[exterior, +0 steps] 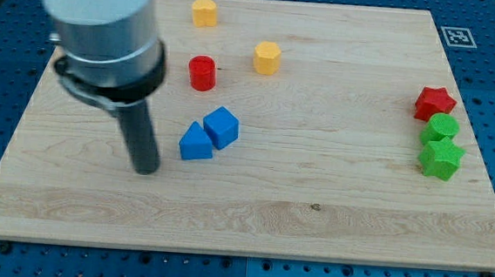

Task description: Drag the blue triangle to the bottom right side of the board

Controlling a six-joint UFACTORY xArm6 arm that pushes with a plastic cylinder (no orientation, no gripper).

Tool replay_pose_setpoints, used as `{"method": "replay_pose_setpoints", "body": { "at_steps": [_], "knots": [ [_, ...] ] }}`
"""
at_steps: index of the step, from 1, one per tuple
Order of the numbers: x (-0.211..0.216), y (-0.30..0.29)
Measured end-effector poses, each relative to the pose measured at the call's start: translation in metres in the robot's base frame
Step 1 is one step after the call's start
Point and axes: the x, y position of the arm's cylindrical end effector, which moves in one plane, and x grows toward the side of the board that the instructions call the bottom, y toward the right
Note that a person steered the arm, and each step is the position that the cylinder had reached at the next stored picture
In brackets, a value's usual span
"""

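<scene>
Resting on the board [328,240], my tip [146,170] sits just left of the blue triangle [195,143], seemingly not touching. That triangle touches the blue cube [222,126]. No jaws here: the rod holds nothing.

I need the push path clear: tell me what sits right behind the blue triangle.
The blue cube sits against the blue triangle on its upper-right side, touching it. My tip is to its left, apart. The triangle's far face is hidden.
</scene>
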Motion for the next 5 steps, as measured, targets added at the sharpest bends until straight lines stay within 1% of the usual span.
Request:
{"method": "replay_pose_setpoints", "body": {
  "at_steps": [1, 3, 5],
  "knots": [
    [-0.039, -0.002],
    [-0.014, 0.069],
    [-0.028, 0.076]
  ]
}}
